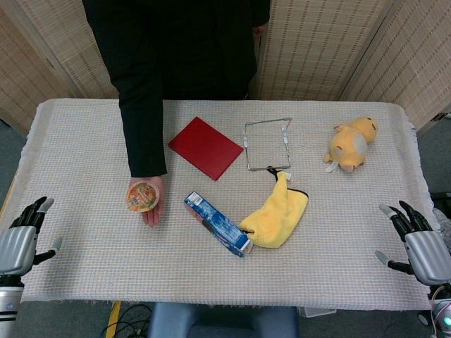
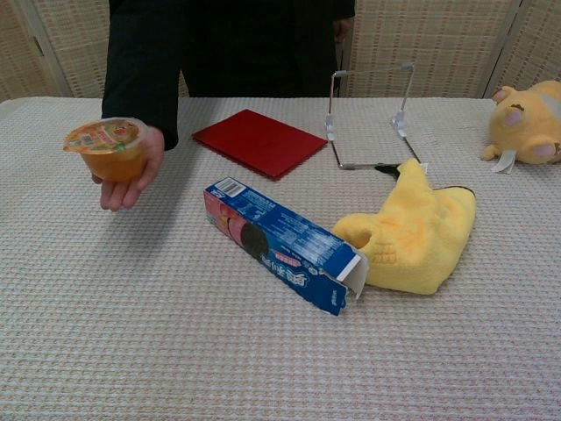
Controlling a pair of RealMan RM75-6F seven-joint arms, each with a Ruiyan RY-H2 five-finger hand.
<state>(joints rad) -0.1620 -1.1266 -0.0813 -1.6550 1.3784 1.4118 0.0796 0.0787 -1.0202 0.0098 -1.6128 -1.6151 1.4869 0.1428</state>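
The tabletop (image 1: 84, 267) is the largest thing, spread with a pale woven cloth of coarse, ribbed texture. Both robot hands rest at its near corners, well apart from everything: the left hand (image 1: 20, 239) and the right hand (image 1: 419, 246) each hold nothing, dark fingers spread. As a judgement, no grasp has begun; the step in hand is a waiting one.

A person's hand (image 2: 131, 171) holds a jelly cup (image 2: 110, 147) above the left part of the cloth: a small translucent orange plastic tub with a printed foil lid. It is the thing nearest the left hand, though a clear gap lies between them. Taking it would call for a reach forward and inward, then a light grip around smooth, tapered walls that could slip or dent.

Going down in size: a flat red book (image 1: 206, 147) with a smooth cover; a soft yellow towel (image 2: 416, 237), bunched and fleecy; a long blue biscuit box (image 2: 280, 246) of glossy card, lying on its side with one end open and touching the towel; a thin wire stand (image 1: 268, 144); a plush yellow toy (image 1: 352, 143) at the far right.
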